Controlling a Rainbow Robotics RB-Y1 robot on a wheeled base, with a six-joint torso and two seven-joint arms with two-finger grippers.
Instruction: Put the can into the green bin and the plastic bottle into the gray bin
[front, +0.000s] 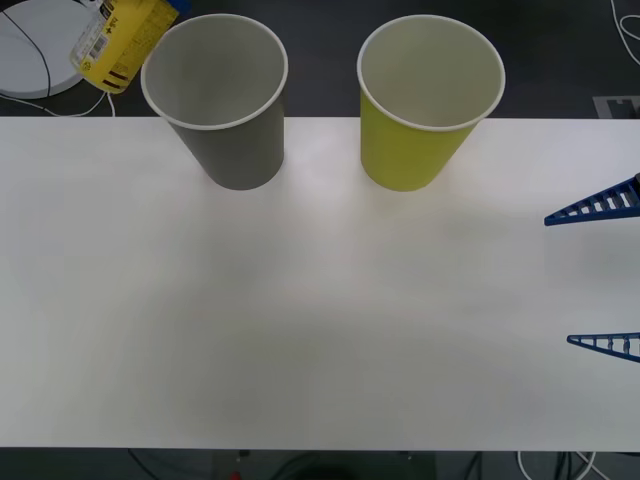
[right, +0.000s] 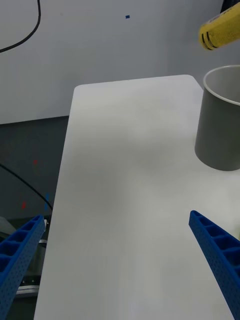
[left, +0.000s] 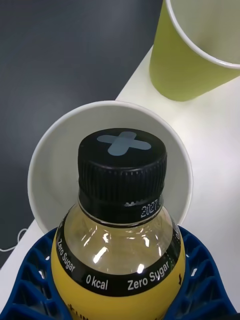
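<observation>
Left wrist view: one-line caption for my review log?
Left gripper holds the plastic bottle cap-up over the gray bin, green bin beside it.

Yellow-labelled plastic bottle (left: 117, 240) cap-up above gray bin (front: 225, 140), green bin (front: 420, 140) beside.

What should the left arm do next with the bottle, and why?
Probably open and drop it. The left end effector is shut on the plastic bottle, cap pointing up, away from the mouth of the gray bin, which sits beside the green bin. In the front view the bottle seems slightly outside the rim, so a small nudge inward first may help. The right end effector waits open.
</observation>
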